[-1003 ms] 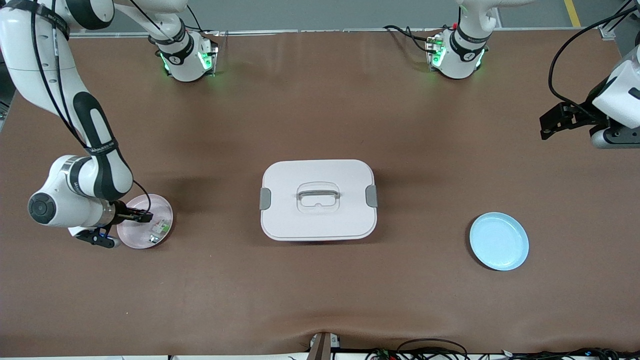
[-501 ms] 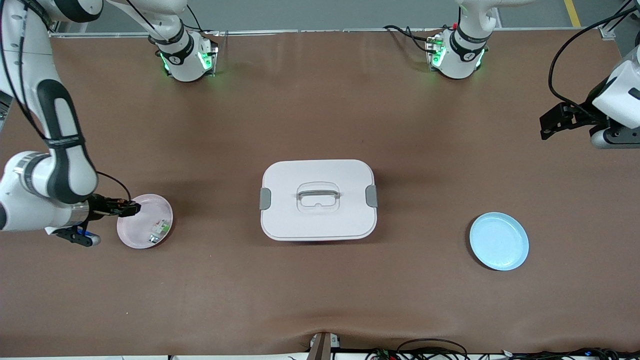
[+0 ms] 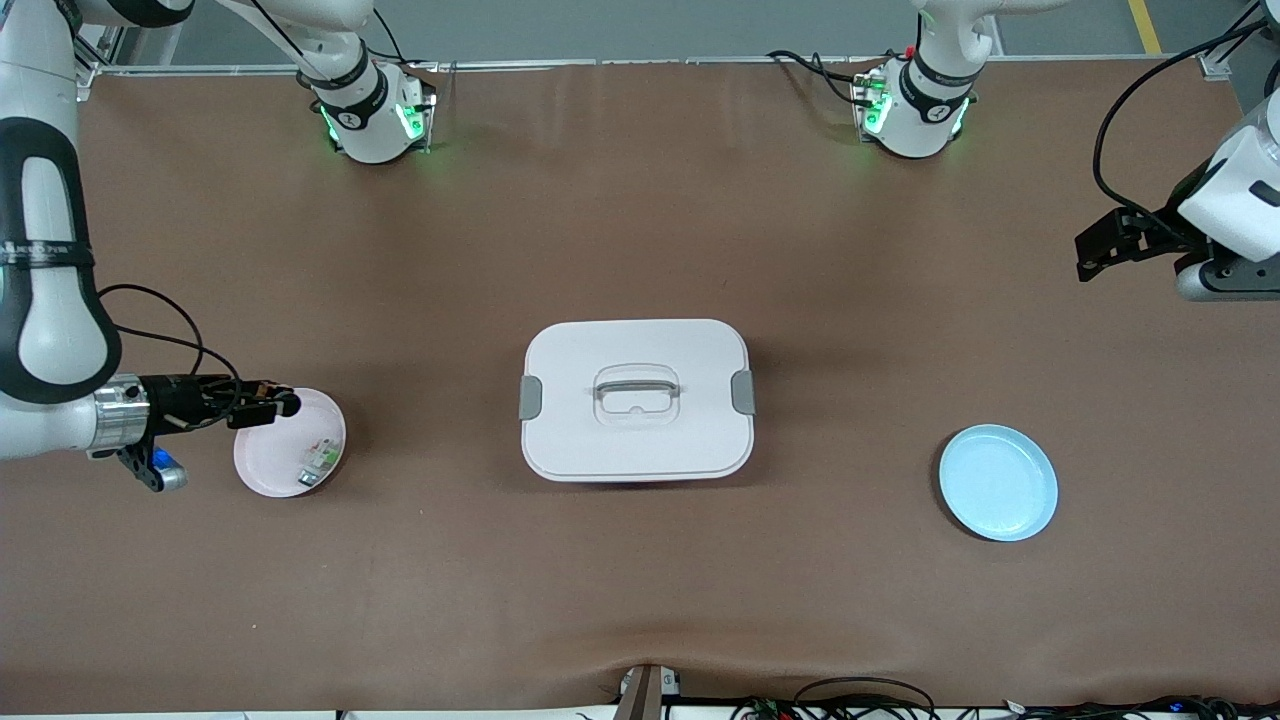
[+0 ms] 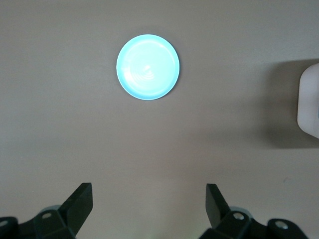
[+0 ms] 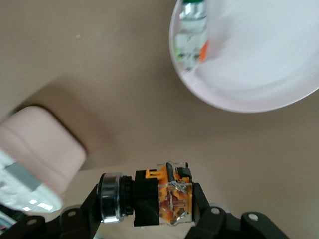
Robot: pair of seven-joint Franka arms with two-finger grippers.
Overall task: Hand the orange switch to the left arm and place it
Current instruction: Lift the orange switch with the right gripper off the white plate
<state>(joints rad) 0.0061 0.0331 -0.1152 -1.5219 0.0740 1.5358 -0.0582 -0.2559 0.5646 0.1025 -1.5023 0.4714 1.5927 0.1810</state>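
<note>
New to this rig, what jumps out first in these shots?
The large white lidded box with grey clips and handle sits mid-table between a pink round plate toward the right arm's end and an empty light-blue round plate toward the left arm's end. The right tool, over the pink plate's edge, is shut on the small black-and-orange switch; a green-and-white part lies on that plate. The left tool waits open, raised.

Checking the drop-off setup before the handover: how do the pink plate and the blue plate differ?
The pink plate lies toward the right arm's end of the table; the blue plate toward the left arm's end. The pink plate holds a small green-and-white part; the blue plate holds nothing. Both are round and lie flat, one at each end of the box.
</note>
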